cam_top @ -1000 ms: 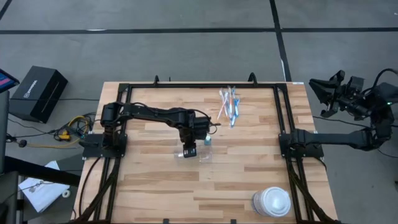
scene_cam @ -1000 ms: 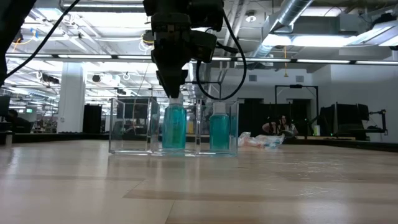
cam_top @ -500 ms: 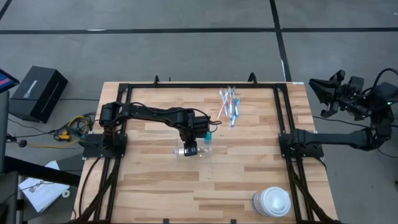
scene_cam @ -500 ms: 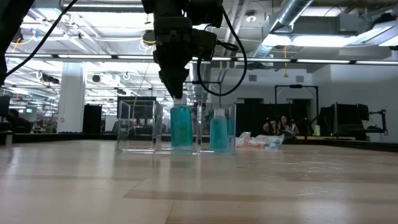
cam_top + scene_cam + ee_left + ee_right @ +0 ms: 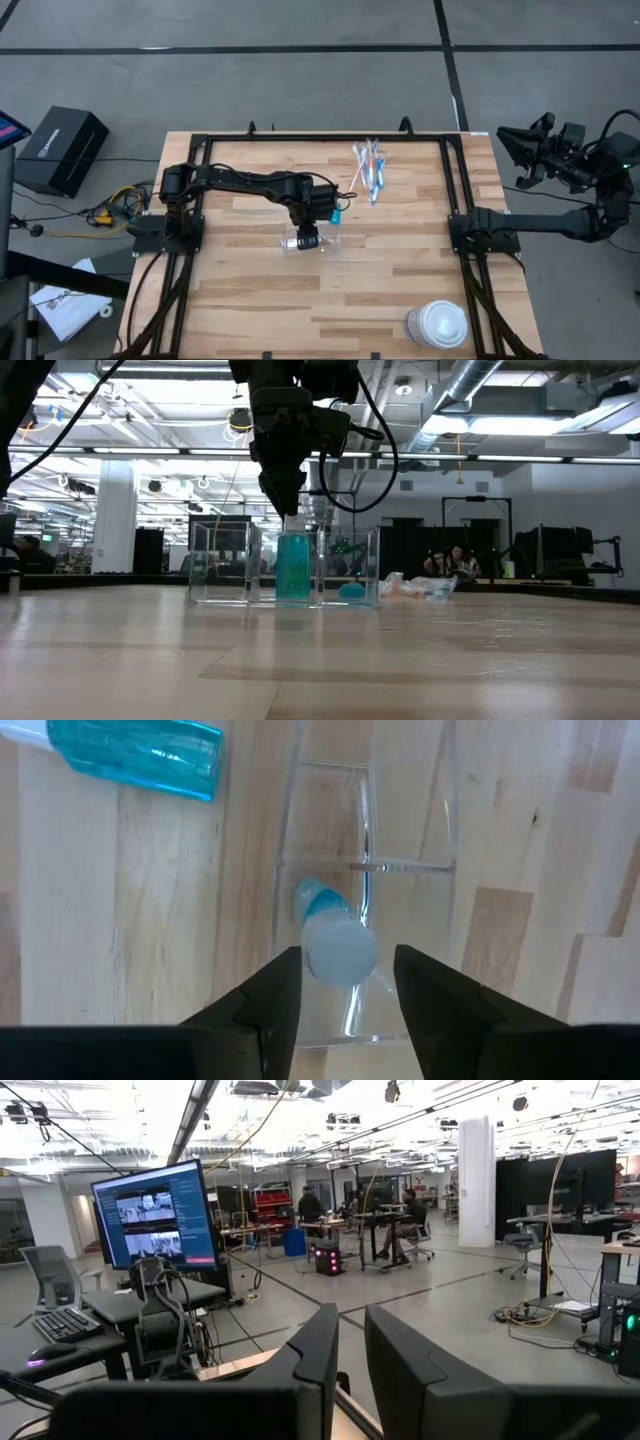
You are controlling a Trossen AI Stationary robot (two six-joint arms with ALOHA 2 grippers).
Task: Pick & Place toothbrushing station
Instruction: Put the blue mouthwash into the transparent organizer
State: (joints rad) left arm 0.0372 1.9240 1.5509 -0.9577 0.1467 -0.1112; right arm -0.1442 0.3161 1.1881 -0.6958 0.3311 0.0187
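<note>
Left gripper [image 5: 340,995]: directly above the clear holder, fingers now parted on either side of the standing tube's white cap, no longer pinching it; a second ago they were closed on it.
Standing tube [image 5: 294,565]: the blue-green tube stands upright in a compartment of the clear plastic holder [image 5: 222,565], right under the gripper, released and apparently standing on its own.
Second tube [image 5: 135,752]: just beyond the holder from the gripper, lying flat on the worktop [image 5: 400,290]; a second ago it stood upright beside the holder, so it has tipped over.
Meaning: one tube looks placed; the fallen one probably needs a fresh pick from its side.
Toothbrushes [image 5: 368,168]: farther off toward the worktop's back edge, a loose bundle, untouched.
Right gripper [image 5: 350,1380]: parked off the worktop's far right side, facing the room, fingers nearly together and empty.
White lidded container [image 5: 438,324]: well apart, at the front right corner.
</note>
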